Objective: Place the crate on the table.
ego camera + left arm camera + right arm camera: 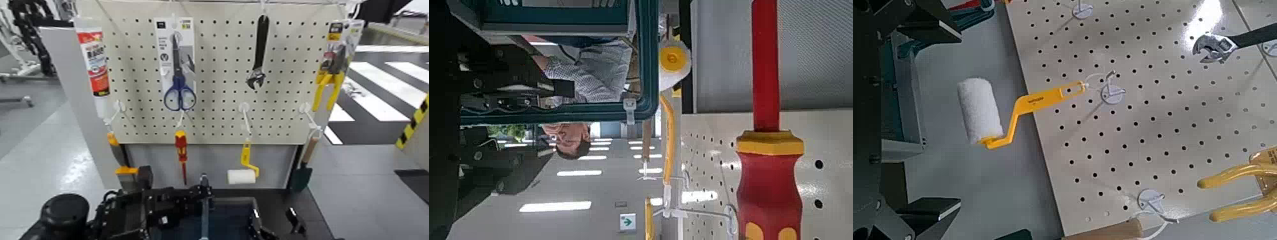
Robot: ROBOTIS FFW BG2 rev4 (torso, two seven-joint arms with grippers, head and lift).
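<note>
Your left gripper [541, 118] hovers at the top of the upright handle of the dark blue crate [220, 223], its fingers parted at a moderate width. The crate sits directly below and just ahead of the gripper, ribbed wall and rim in sight, against the black table [284, 203]; you cannot tell from these angles whether its base rests fully on the top. To that gripper's right, beside the crate's right side, your right gripper [941, 118] stands wide, nothing between its fingers. Beyond the left gripper, a red screwdriver [182, 153] hangs a little to its left, and farther left hangs a tool with an orange-and-black handle [126, 171]. Ahead and to its right dangles a white paint roller [241, 177] on a yellow frame, with a green trowel [300, 179] farther right. Higher and farther off, the cream pegboard [220, 121] carries blue-handled scissors [180, 89], an adjustable wrench [258, 54] and, to the far right, yellow-handled pliers [329, 80]; a white, red and black tube [94, 60] hangs far to the left. In the left wrist view, you see a person [601, 75] in a patterned sleeve past the crate's rim.
</note>
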